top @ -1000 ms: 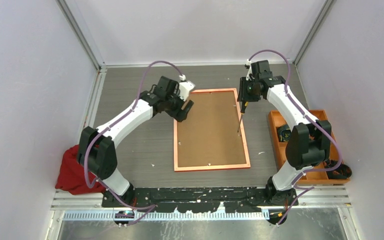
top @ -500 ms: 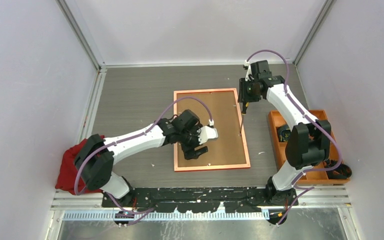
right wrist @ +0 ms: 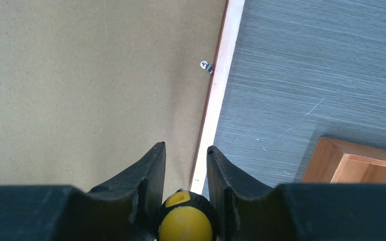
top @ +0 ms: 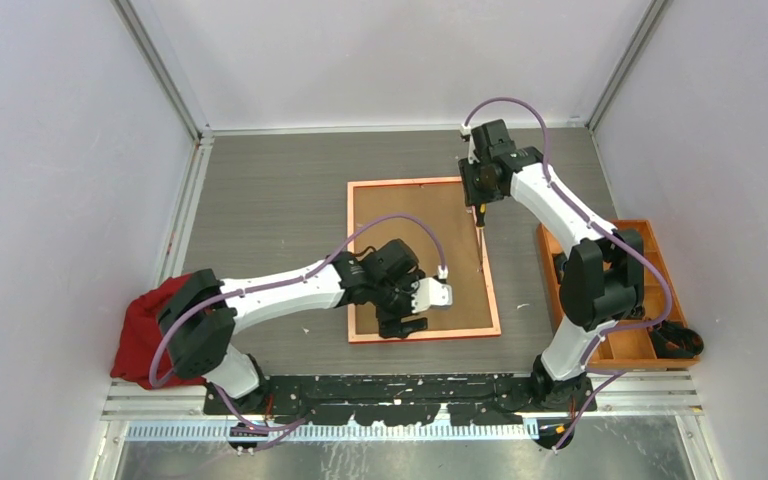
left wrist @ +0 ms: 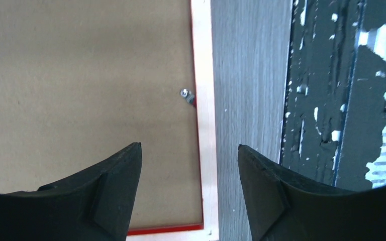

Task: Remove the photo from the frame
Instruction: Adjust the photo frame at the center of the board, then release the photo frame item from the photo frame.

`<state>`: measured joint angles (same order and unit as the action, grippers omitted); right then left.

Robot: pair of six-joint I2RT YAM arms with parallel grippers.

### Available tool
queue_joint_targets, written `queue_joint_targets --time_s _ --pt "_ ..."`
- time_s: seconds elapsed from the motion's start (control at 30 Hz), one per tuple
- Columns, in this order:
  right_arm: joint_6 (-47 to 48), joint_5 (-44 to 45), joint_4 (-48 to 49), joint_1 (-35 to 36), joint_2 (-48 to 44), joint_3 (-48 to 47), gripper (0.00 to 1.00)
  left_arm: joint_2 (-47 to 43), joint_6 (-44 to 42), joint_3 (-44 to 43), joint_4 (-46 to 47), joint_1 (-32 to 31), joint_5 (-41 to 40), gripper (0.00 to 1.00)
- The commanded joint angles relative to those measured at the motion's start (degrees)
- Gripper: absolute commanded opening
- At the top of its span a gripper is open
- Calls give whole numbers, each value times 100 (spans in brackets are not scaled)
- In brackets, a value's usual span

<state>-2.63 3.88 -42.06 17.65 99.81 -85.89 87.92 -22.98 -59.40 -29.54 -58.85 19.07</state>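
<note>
frame [top: 400,181]: lies back-up mid-table [top: 280,200], brown backing board [top: 410,240] showing | left pincer [left wrist: 189,153]: wide open, empty, over frame's 6 o'clock rail | right pincer [right wrist: 186,150]: clamped on yellow-and-black screwdriver [right wrist: 185,223], at frame's 1 o'clock edge

Two robot arms, the left arm [top: 280,285] and the right arm [top: 560,210], each with one purple cable looping over it. Two grippers, the left gripper [left wrist: 188,150] and the right gripper [right wrist: 186,150], two fingers apiece. One red frame [top: 350,230]. One brown backing board [top: 410,215]. Two small metal clips at the board's edge, one clip [left wrist: 187,95] in the left wrist view and one [right wrist: 206,66] in the right. One yellow-handled screwdriver [right wrist: 186,223]. One orange compartment tray [top: 547,250], its dark contents too unclear to count. One red cloth [top: 140,335]
</note>
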Motion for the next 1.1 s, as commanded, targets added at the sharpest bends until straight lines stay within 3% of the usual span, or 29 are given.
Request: queue_joint_targets --time_s 0.0,0.53,1.07 --pt "34 271 141 18 -68 -290 1 245 -121 -506 74 -148 226 70" --pt "-53 136 323 70 -211 -119 1 1478 182 -1688 -278 -613 505 65" --pt "-144 -8 431 -48 -213 -33 1 1676 226 -2000 -381 -776 189 65"
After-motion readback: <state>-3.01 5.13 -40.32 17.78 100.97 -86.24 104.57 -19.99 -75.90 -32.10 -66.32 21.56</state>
